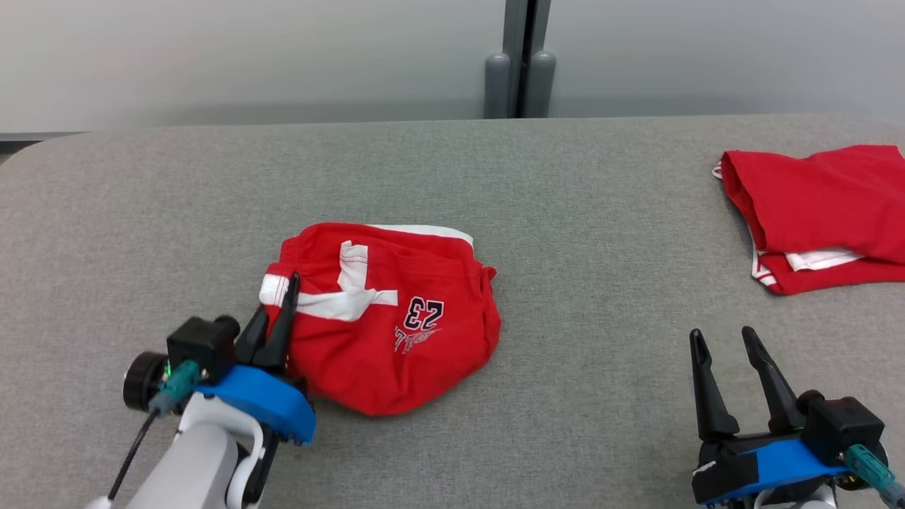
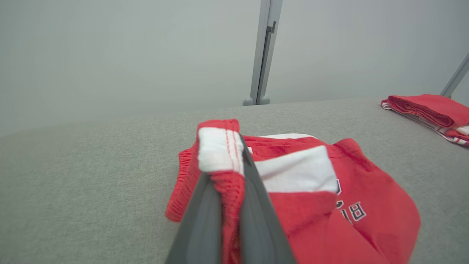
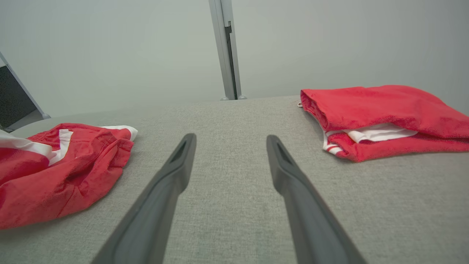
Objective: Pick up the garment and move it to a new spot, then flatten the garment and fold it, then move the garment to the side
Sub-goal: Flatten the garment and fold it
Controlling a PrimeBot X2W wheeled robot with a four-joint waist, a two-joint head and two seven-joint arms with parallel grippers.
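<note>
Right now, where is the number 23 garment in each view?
Head view: garment left of centre.
Left wrist view: garment centre to lower right.
Right wrist view: garment lower left.
Shared landmark: grey post at the back.

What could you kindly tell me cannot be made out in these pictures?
Lettering under the 23 on the crumpled garment: too small in the head view, partly under a fold in the left wrist view.
Folded garment: right part cut off by the head view's right edge.
Cloth inside the left end effector: hidden by its fingers, left wrist view.
</note>
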